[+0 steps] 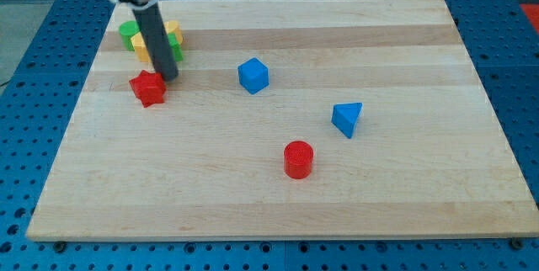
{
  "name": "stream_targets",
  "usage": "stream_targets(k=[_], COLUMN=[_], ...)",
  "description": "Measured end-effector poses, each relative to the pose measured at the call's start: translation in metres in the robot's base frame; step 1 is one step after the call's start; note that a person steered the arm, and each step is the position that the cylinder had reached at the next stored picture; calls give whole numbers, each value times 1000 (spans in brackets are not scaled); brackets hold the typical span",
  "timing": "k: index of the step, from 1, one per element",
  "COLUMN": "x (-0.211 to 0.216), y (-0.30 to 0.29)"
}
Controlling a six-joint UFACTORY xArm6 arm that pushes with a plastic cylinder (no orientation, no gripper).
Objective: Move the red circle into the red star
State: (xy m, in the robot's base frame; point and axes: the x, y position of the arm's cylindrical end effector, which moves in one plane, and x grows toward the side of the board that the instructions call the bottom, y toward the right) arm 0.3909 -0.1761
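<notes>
The red circle [298, 159], a short cylinder, stands on the wooden board below the view's middle. The red star [148, 87] lies at the view's left, far from the circle. My tip [169, 78] rests at the star's upper right edge, touching or nearly touching it. The dark rod rises from there to the view's top and hides part of the blocks behind it.
A blue cube [253, 76] sits between star and circle, nearer the view's top. A blue triangle [347, 119] lies up and right of the circle. A cluster of green blocks [128, 31] and yellow blocks [172, 29] sits behind the rod at the view's upper left.
</notes>
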Motion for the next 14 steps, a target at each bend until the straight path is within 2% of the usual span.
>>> stream_targets(k=[1, 2, 3, 4, 5, 6, 7, 8, 9, 10, 11, 12, 14], x=[25, 43, 51, 69, 160, 226, 204, 145, 124, 172, 223, 208, 96], y=[4, -40, 3, 122, 89, 119, 198, 242, 156, 225, 239, 148, 30])
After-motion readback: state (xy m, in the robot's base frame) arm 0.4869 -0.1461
